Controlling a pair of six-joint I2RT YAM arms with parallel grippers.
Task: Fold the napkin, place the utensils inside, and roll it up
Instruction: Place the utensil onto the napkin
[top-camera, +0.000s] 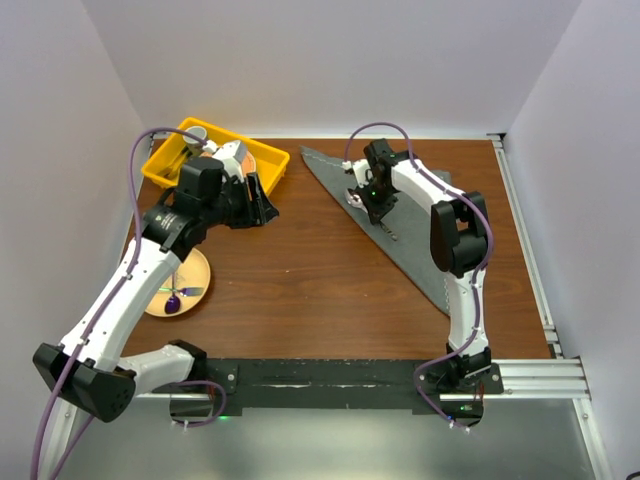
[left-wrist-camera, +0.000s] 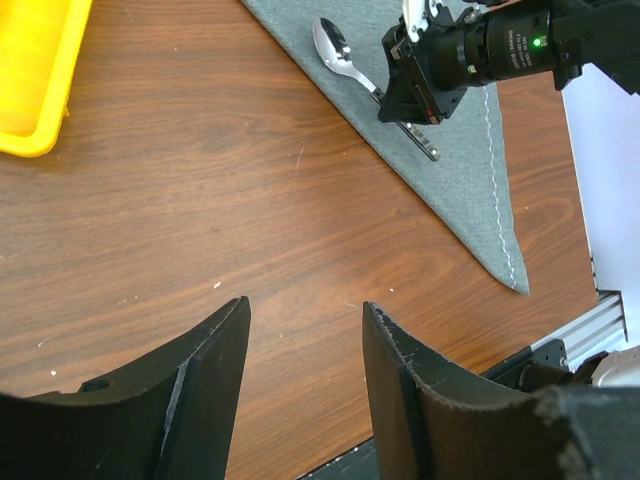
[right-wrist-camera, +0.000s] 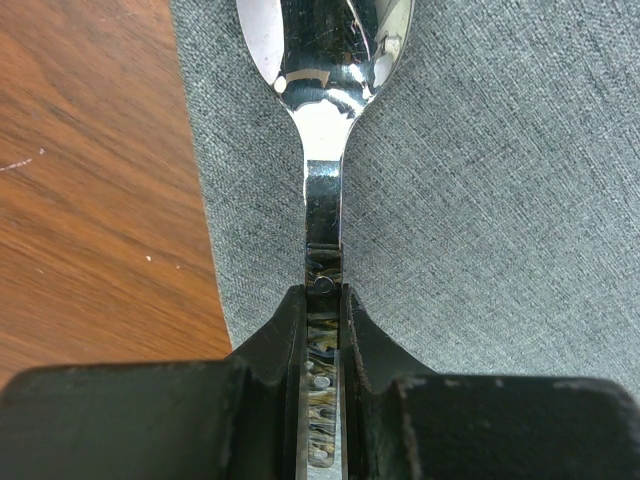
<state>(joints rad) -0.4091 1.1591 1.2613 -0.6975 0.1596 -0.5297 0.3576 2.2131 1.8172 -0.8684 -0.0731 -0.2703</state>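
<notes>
The grey-green napkin (top-camera: 420, 225) lies folded into a triangle on the right half of the table, its pale stitched hem along the right edge (left-wrist-camera: 490, 160). A steel spoon (left-wrist-camera: 335, 50) with a mottled handle lies on or just over the cloth near its left edge. My right gripper (right-wrist-camera: 323, 290) is shut on the spoon's handle, and the bowl (right-wrist-camera: 325, 40) points away from it. My right gripper (top-camera: 372, 212) sits over the napkin's upper part. My left gripper (left-wrist-camera: 305, 310) is open and empty above bare wood, next to the yellow tray (top-camera: 215, 160).
The yellow tray (left-wrist-camera: 30, 80) at the back left holds a pale cup (top-camera: 195, 135). A tan plate (top-camera: 190, 270) with a small purple item (top-camera: 173, 300) sits near the left arm. A metal rail (top-camera: 525, 250) runs along the table's right edge.
</notes>
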